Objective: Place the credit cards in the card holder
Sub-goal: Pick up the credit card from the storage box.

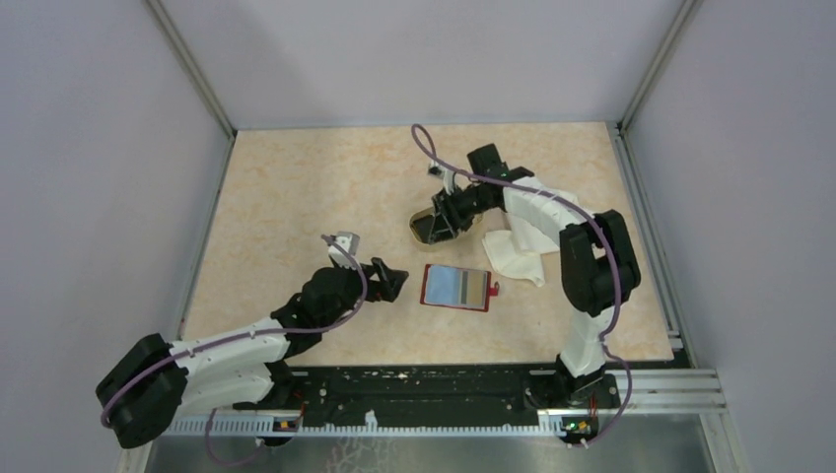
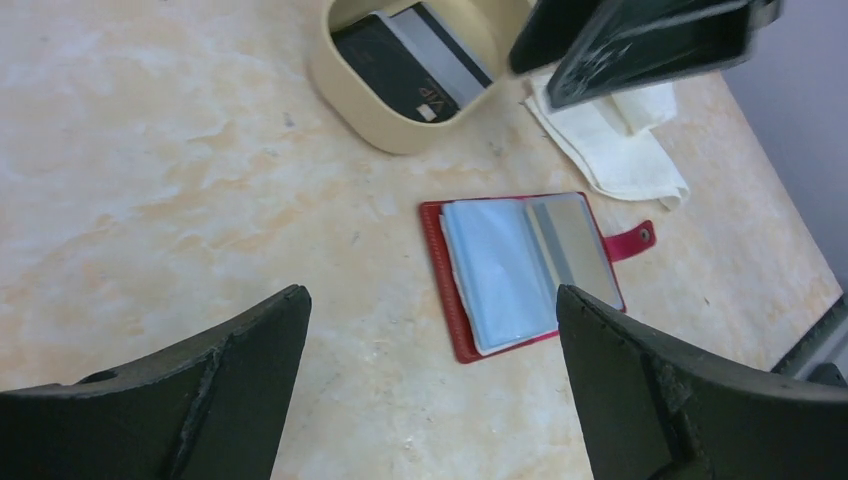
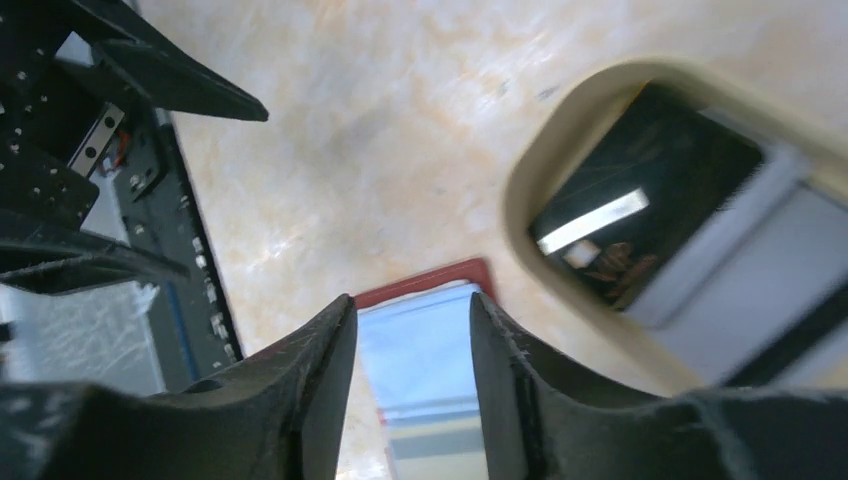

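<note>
The red card holder (image 1: 455, 287) lies open on the table, with a light blue card in its left half and a grey one in its right half. It also shows in the left wrist view (image 2: 525, 270) and the right wrist view (image 3: 420, 350). A black credit card (image 2: 390, 65) and a whitish one (image 2: 447, 50) lie in the tan oval tray (image 2: 345, 100). My right gripper (image 1: 439, 225) is open and empty, above the tray's near rim (image 3: 530, 170). My left gripper (image 2: 430, 300) is open and empty, just left of the holder.
A white cloth (image 1: 518, 251) lies right of the tray, partly under my right arm. The holder's snap tab (image 2: 640, 237) points toward the cloth. The black base rail (image 1: 434, 389) runs along the near edge. Grey walls enclose the table.
</note>
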`<state>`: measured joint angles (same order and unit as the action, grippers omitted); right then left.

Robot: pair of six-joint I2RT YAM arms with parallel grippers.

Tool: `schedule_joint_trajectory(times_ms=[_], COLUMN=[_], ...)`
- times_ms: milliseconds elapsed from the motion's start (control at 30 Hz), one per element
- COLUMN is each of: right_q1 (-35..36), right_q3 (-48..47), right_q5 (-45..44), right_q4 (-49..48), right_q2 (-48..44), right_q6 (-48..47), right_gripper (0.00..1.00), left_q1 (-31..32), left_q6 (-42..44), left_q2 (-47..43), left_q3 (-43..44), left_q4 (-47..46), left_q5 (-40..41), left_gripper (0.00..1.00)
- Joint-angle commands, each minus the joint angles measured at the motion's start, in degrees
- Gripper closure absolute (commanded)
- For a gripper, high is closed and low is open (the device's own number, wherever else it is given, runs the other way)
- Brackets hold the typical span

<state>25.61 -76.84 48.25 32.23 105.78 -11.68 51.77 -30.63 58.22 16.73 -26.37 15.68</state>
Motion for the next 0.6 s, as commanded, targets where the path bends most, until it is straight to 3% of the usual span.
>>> schedule_joint_trajectory(times_ms=[0,133,333,467,567], right_q1=[-4.62,-5.13,-5.13,-5.07,-5.04], right_q3=[-7.22,-14.04,-13.52,-15.04,-15.89], right_q5=[-4.05,-4.56,-5.85,-6.86,-8.01], right_q4=[-2.79,-0.17,-5.12,-5.16,-4.99], right_q2=[-3.46,3.78,8.8,12.97,15.26], right_q6=[-2.03,-0.99,5.55,7.54,8.34], right_gripper=[0.48,0.47,0.48,0.49,0.49], left_q1=[-4.72,-8.88,-12.06,-12.86,-13.24], left_q6=[-0.5,1.08,2.37,4.17,4.44], left_q2=[0.87,8.92,22.49,27.26,28.65], left_q3=[-3.39,-2.54,-1.17,-0.65,-0.52], left_q4=[-11.6,-18.18,-30.02,-35.32,-36.5], left_q5=[-4.46,-9.66,-15.4,-18.29,-18.47], left_gripper=[0.02,0.02,0.1,0.11,0.19])
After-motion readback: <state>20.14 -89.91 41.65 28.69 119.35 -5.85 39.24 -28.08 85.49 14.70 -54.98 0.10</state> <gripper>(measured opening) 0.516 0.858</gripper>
